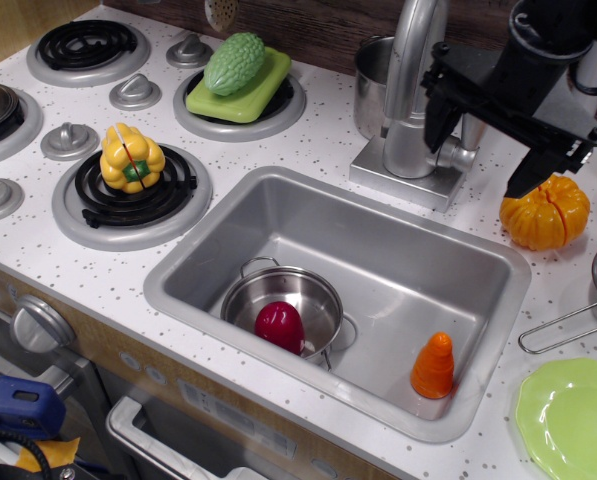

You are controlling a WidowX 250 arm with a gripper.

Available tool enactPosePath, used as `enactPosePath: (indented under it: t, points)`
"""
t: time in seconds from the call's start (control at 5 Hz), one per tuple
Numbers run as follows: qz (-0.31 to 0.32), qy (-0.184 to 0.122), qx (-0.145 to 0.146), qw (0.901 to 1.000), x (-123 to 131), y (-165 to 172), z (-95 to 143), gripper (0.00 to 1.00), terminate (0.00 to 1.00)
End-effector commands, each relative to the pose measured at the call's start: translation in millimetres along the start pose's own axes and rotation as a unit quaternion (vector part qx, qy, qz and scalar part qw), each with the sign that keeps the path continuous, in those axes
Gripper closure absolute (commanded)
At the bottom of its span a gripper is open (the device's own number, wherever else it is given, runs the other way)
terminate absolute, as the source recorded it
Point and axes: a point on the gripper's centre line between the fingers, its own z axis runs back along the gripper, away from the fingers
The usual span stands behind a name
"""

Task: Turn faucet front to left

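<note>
Observation.image looks down on a toy kitchen worktop, with the tool hanging up at the back right, black, its two fingers spread wide and nothing between them. Just to the tool's left, and partly behind its nearer finger, stands the faucet: a silver-grey body on a square base plate at the rear edge of the sink, with a tall neck that runs up out of the picture. Its stubby side lever points toward the tool and lies close to the left finger; whether they touch I cannot tell.

By its look the faucet is hard moulded plastic with a smooth metallic finish, so it is likely light, stiff and rather slippery. It should not bend or crush, but the base probably stays put while the neck swivels on the body, perhaps with some friction. The round body offers little purchase for smooth fingers. The neck is the better place to act: a push or a light pinch high on it gives leverage for swinging it away from the tool toward the left. The lever is a poorer hold, as it may only turn on its own.

Below the tool, to its right, sits an orange pumpkin; a steel pot stands behind the faucet.
</note>
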Motion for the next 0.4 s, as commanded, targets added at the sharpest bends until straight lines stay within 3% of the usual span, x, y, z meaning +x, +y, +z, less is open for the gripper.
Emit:
enactPosePath:
  t: [0.0,0.2]
  points:
    - [-0.015,-0.027,-0.004,0.9995,23.6,16.2,11.2,0.0,0.0]
    - [-0.031,-0.024,-0.007,0.9992,26.4,37.1,12.9,0.0,0.0]
